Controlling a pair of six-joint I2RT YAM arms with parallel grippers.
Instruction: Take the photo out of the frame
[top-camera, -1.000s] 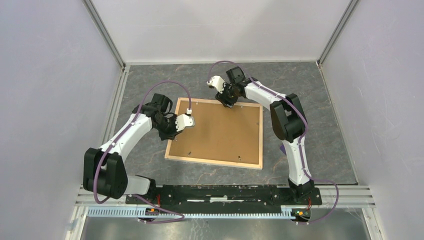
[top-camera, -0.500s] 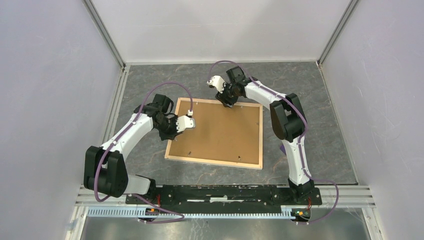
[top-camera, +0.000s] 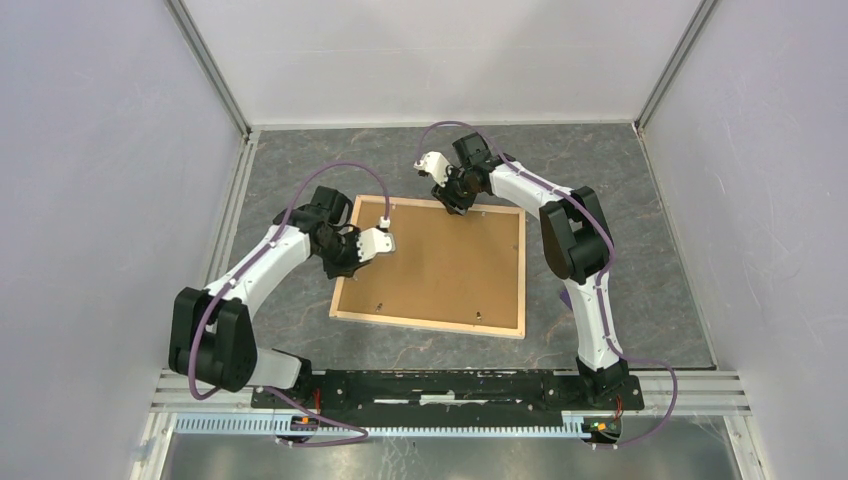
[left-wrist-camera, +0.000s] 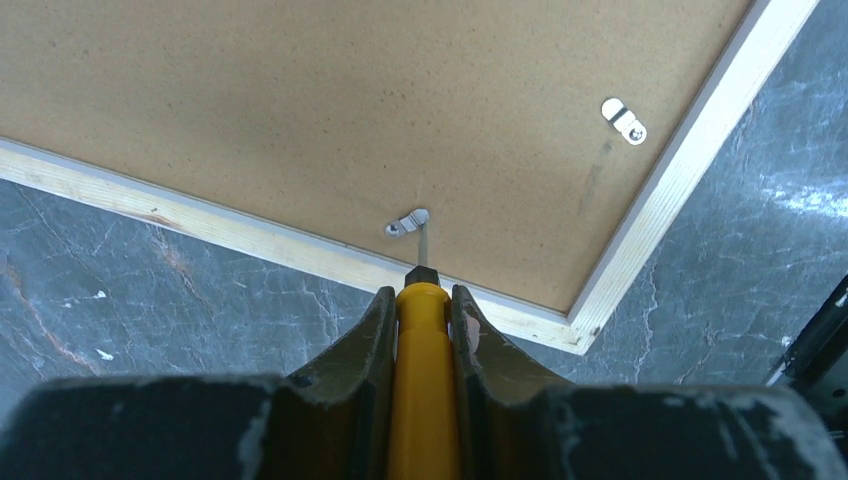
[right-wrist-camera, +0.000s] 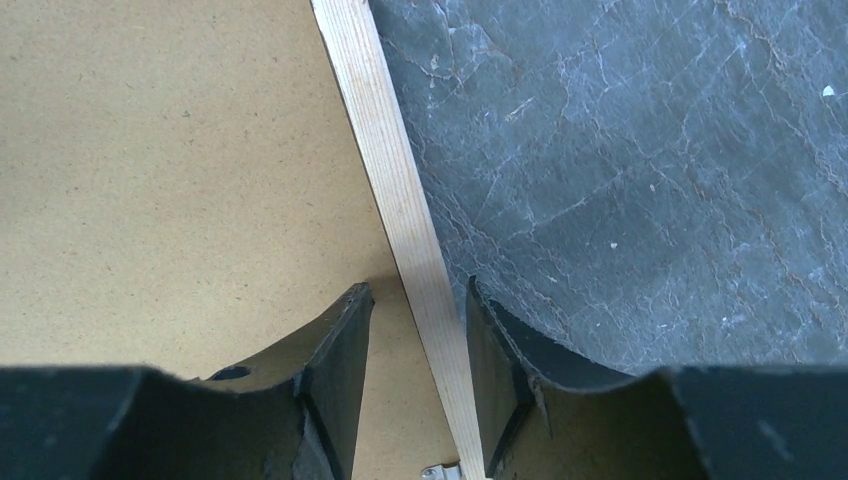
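On the grey marble-patterned desk (top-camera: 300, 170), between the two arms, we see the large rectangular picture frame (top-camera: 430, 323) with pale wood edges. It lies flat and face down, with its plain brown fibreboard backing panel (top-camera: 440, 265) turned upward and seated inside the wooden border.

At the frame's left side, the left jaws are clamped together on the yellow handle of a tool with a thin metal shaft (left-wrist-camera: 423, 380). In the left wrist view the jaws sit just over the wooden edge. The shaft reaches inward from them, and its tip meets a small silver metal clip (left-wrist-camera: 407, 222) lying on the backing panel just inside that edge. A second silver clip (left-wrist-camera: 624, 120) sits on the adjoining side, past the frame's corner.

At the far side of the frame, the right jaws stand apart and straddle the pale wood edge. One finger is over the backing panel and the other over the bare desk, with a gap showing on each side of the wooden strip. We cannot tell whether their tips touch the surfaces below.
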